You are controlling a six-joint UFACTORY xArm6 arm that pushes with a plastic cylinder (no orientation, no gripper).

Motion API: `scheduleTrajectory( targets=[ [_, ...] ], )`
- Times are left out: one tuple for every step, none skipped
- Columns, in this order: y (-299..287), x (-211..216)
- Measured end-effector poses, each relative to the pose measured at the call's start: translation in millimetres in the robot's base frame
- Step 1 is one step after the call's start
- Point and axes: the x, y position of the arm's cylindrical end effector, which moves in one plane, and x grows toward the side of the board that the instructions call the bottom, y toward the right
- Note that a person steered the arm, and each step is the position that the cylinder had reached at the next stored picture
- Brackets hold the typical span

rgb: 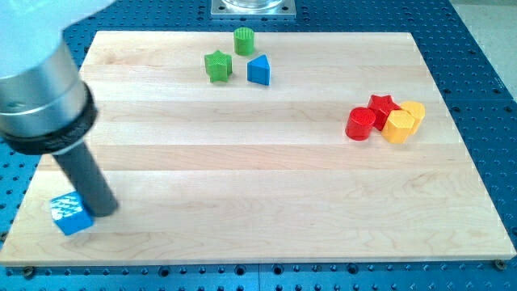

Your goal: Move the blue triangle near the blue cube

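my tip sits down in the worktop's bottom-left corner, touching or just beside the right side of the blue cube. the end effector is only a plain rod, with no jaws to open or close, and it grips nothing. the blue triangle is well apart from it, near the top edge a little left of the middle, with a green star just to its left and a green cylinder just above, nearer the top edge.

to do this well, i judge the tip should leave the cube without nudging it, travel wide toward the top edge, and come in behind the triangle on its top-right side. the push then runs diagonally toward the bottom-left corner. the green star lies close to that line, so start gently and keep the contact centred, or the triangle may spin off the rod. the red and yellow blocks by the right edge are out of the way.
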Motion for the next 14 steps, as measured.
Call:
scheduleTrajectory(
  targets=[
    [-35.3,1.3],
    [-20.1,-20.9],
    [53.9,-75.6],
    [141.0,-131.4],
    [205.2,-139.8],
    [249.5,-169.5],
    [297.9,-223.8],
    [312.9,-280.8],
    [241.3,-280.5],
    [169.2,-205.1],
    [103.7,-143.7],
    [73.1,-146.7],
    [74.5,-177.3],
    [29.9,-133.0]
  ],
)
